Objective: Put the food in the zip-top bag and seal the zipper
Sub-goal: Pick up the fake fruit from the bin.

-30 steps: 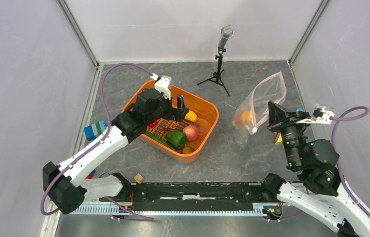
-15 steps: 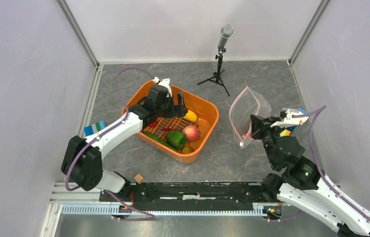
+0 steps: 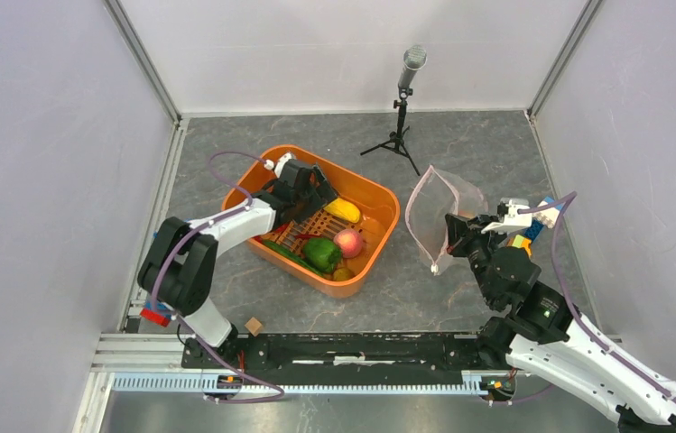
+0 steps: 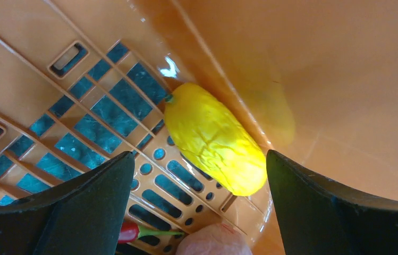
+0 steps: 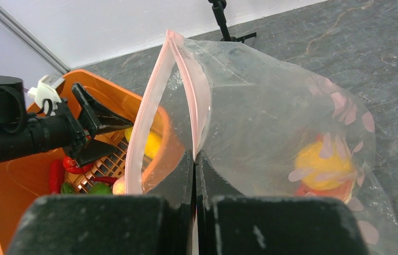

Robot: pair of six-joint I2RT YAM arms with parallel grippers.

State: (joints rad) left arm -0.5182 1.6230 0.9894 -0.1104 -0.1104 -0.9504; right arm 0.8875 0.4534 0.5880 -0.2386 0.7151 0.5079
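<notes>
Grey marbled tabletop [image 3: 487, 144]. I see L gripper [image 4: 199, 170] spread wide inside orange basket [image 3: 386, 200], jaws either side of yellow toy veg [image 4: 212, 138]. R gripper [image 5: 195, 159] clenched on zip-top bag [image 5: 271, 101] at zipper [image 5: 146, 111], right of basket, mouth gaping; yellow-red food [image 5: 319, 167] inside.

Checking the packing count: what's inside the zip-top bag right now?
Through the clear zip-top bag, the right wrist view shows a yellow piece with a red piece at its lower edge. The plastic's print and crinkles blur both. Anything behind them is hidden.
</notes>
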